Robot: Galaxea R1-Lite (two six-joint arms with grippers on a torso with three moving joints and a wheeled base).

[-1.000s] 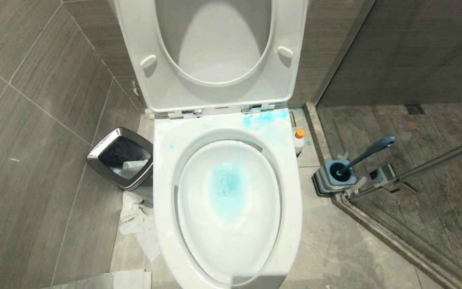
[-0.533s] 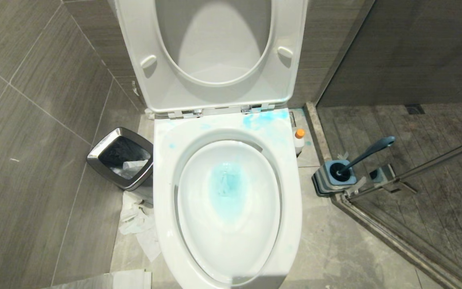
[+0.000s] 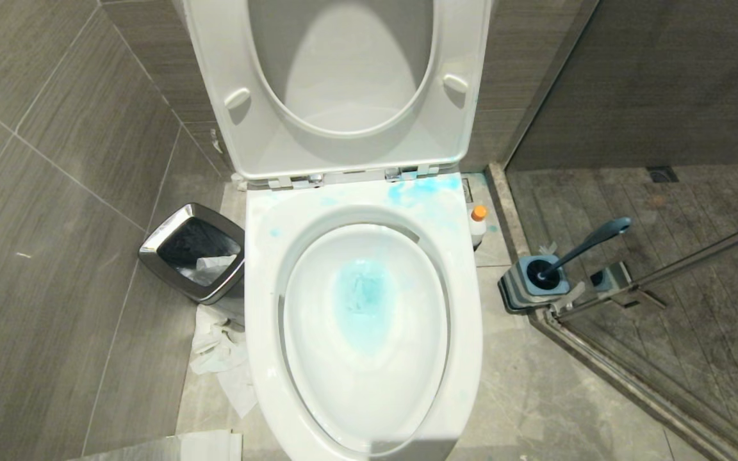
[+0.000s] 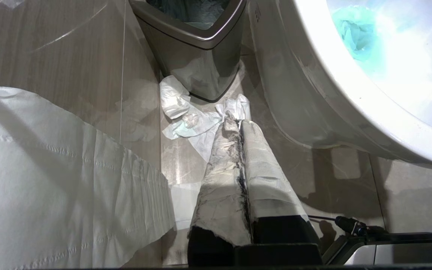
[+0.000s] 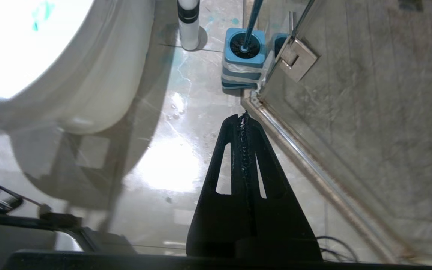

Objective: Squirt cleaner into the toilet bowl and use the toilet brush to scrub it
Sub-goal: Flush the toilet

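Note:
The white toilet bowl (image 3: 266, 307) fills the middle of the head view, seat and lid raised, with blue smears on its back rim and blue liquid pooled in the basin. The cleaner (image 3: 478, 224), a small white bottle with an orange cap, stands on the floor at the bowl's right rear; it shows as the cleaner (image 5: 188, 26) in the right wrist view. The toilet brush (image 3: 590, 242) leans in its square grey-blue holder (image 3: 526, 288) further right. Neither arm shows in the head view. My left gripper (image 4: 238, 122), wrapped in pale tape, hangs shut and empty over the floor left of the bowl. My right gripper (image 5: 243, 116) hangs shut and empty before the holder (image 5: 243, 63).
A steel-rimmed square waste bin (image 3: 193, 259) stands left of the bowl, with crumpled paper (image 3: 221, 358) on the floor beside it. A long sheet of paper (image 4: 51, 180) hangs near the left gripper. A glass shower partition and its metal sill (image 3: 631, 384) run along the right.

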